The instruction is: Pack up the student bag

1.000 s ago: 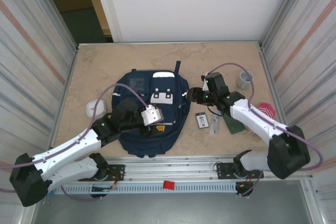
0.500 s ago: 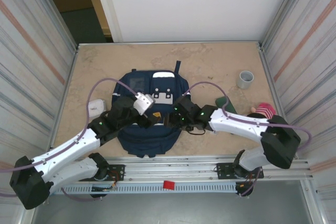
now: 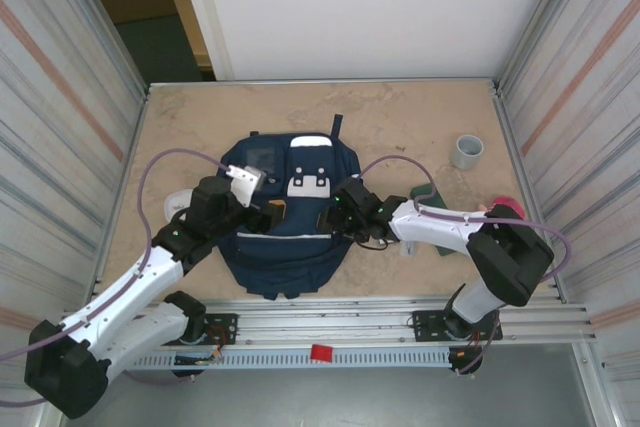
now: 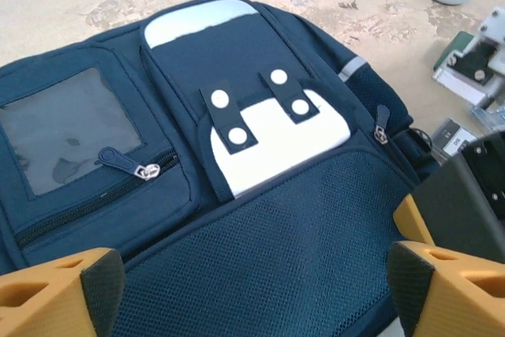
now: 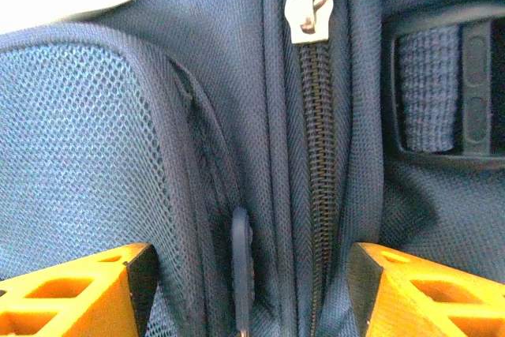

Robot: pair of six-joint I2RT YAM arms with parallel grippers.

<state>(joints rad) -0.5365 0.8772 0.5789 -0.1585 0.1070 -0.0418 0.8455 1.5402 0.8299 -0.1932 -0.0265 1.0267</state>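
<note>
Student bag [image 3: 290,252] lies flat, long axis near-to-far, top farthest

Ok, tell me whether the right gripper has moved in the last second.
Yes. The right gripper shifted left and toward the near edge, farther from the grey cup, onto the right side of the student bag.

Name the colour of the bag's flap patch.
White patch on the navy bag, clearest in the left wrist view.
</note>
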